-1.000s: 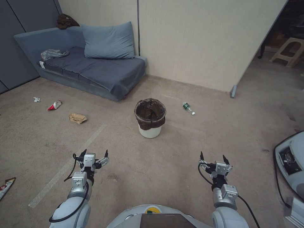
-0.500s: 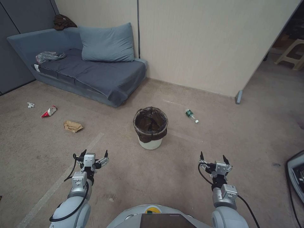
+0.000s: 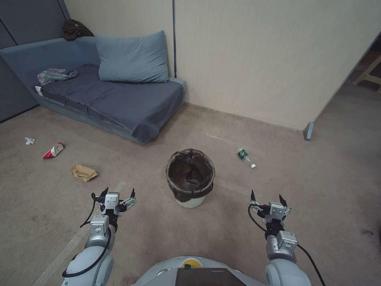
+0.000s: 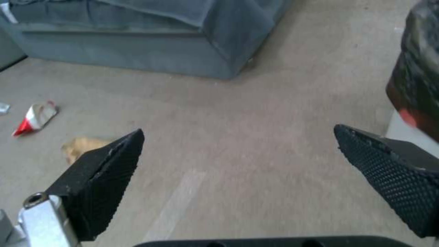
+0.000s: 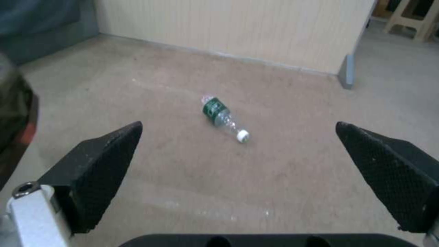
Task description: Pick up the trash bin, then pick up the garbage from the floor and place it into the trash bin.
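Note:
The trash bin [image 3: 190,177], a white bucket with a dark brown liner, stands on the carpet straight ahead between my two arms. Its edge shows in the left wrist view [image 4: 418,79] and the right wrist view [image 5: 13,113]. My left gripper [image 3: 118,194] is open and empty, held low to the bin's left. My right gripper [image 3: 268,197] is open and empty to the bin's right. Garbage lies around: a green-labelled plastic bottle [image 3: 246,157] [image 5: 224,118] to the bin's right, a brown paper bag [image 3: 83,172] [image 4: 80,147], a red-and-white paper cup [image 3: 52,150] [image 4: 34,116] and a white tissue wad [image 3: 29,140] to the left.
A blue-grey sofa [image 3: 111,95] with a pillow stands against the beige wall [image 3: 254,59] beyond the bin; a crumpled grey bag [image 3: 53,74] lies on it. A partition foot [image 3: 308,131] is at the right. A pale tape strip [image 3: 67,250] runs across the carpet by my left arm.
The whole view has shifted: the bin, bottle and sofa now sit lower and nearer, so the camera has come forward. Both grippers keep the same pose and stay open.

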`<state>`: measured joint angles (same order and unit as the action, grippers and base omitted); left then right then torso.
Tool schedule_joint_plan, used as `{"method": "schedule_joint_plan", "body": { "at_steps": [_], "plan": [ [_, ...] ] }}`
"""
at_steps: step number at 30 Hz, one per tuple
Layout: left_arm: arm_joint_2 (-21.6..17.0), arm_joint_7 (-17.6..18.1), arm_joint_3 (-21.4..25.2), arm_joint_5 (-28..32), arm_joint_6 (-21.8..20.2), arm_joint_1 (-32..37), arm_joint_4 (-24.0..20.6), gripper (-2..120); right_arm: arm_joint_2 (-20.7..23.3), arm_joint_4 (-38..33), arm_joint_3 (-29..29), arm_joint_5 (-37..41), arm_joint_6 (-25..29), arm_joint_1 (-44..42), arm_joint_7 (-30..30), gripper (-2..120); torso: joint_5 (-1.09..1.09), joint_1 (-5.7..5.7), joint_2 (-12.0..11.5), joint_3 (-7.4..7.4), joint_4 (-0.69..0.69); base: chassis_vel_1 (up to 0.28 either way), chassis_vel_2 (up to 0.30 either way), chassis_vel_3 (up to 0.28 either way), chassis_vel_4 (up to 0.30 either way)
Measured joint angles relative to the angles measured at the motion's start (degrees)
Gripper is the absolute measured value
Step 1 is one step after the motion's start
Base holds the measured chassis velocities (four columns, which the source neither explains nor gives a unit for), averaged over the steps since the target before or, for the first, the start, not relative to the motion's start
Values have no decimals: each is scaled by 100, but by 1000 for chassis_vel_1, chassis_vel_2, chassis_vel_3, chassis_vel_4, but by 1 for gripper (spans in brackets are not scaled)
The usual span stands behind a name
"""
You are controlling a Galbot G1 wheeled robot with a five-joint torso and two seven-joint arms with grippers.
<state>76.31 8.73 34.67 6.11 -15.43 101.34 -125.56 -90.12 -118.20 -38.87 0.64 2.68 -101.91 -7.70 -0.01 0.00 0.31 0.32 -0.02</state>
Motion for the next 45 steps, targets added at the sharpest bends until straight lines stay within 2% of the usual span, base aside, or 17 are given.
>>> {"method": "schedule_joint_plan", "body": {
  "at_steps": [13, 20, 22, 29, 30, 31, 32, 33, 34, 35, 37, 38, 39, 40, 45],
  "plan": [
    [-63, -240, -43, -6, 71, -112, -19, 100, -10, -19, 15, 19, 41, 39, -55, 100, 1, 1, 0, 1, 0, -149, 132, 152, -150],
    [-261, -391, -48, 71, -266, -418, -44, 100, 15, 0, 11, 40, 35, 33, -72, 100, 1, 0, 0, 0, 3, -11, 2, 5, -9],
    [-379, -472, -87, 236, -493, -617, -43, 97, 21, 10, 11, 44, 35, 31, -73, 100, 0, 0, 0, -1, 0, 0, 0, 0, 0],
    [-523, -532, -155, 488, -799, -823, -24, 88, 26, 15, 10, 46, 35, 31, -74, 100, 1, 0, 0, -1, 3, 0, 0, 0, 0],
    [-630, -572, -213, 669, -1037, -1008, 6, 82, 30, 18, 9, 47, 35, 34, -76, 100, 0, 0, 0, 0, 3, 0, 0, 0, 0],
    [-630, -572, -213, 669, -1037, -1008, 6, 82, 30, 18, 9, 47, 35, 34, -76, 100, 0, 0, 0, 0, 3, 0, 0, 0, 0],
    [-824, -608, -368, 950, -1469, -1403, 91, 82, 35, 17, 6, 48, 35, 34, -83, 100, 0, 0, 0, 0, -3, 0, 0, 0, 0],
    [-908, -615, -458, 1162, -1712, -1581, 121, 85, 47, 18, 6, 49, 32, 32, -85, 100, 0, 0, 0, 0, 3, 0, 0, 0, 0],
    [-1005, -581, -584, 1568, -2077, -1770, 102, 91, 101, 28, 43, 50, 3, 70, -86, 100, -2, 0, 0, 0, -6, 0, 0, 0, 0],
    [-1005, -581, -584, 1568, -2077, -1770, 102, 91, 101, 28, 43, 50, 3, 70, -86, 100, -2, 0, 0, 0, -6, 0, 0, 0, 0],
    [-1007, -288, -743, 2225, -2567, -1821, -96, 98, 295, 136, 170, 54, -112, 284, -71, 100, 4, 0, 0, 0, 6, 0, 0, 0, 0],
    [-1007, -288, -743, 2225, -2567, -1821, -96, 98, 295, 136, 170, 54, -112, 284, -71, 100, 4, 0, 0, 0, 6, 0, 0, 0, 0],
    [-970, -18, -977, 2596, -2697, -1921, -103, 99, 327, 157, 168, 84, -130, 294, -70, 100, 1, 0, 0, 0, 4, 0, 0, 0, 0],
    [-943, 45, -1095, 2750, -2726, -1962, -55, 100, 329, 160, 161, 93, -130, 286, -69, 100, 2, 0, 0, 0, -1, 0, 0, 0, 0],
    [-930, 181, -1388, 3123, -2729, -1973, 119, 100, 319, 161, 151, 97, -124, 268, -69, 100, 1, 0, 0, 0, 0, 0, 0, 0, 0]
  ]
}}
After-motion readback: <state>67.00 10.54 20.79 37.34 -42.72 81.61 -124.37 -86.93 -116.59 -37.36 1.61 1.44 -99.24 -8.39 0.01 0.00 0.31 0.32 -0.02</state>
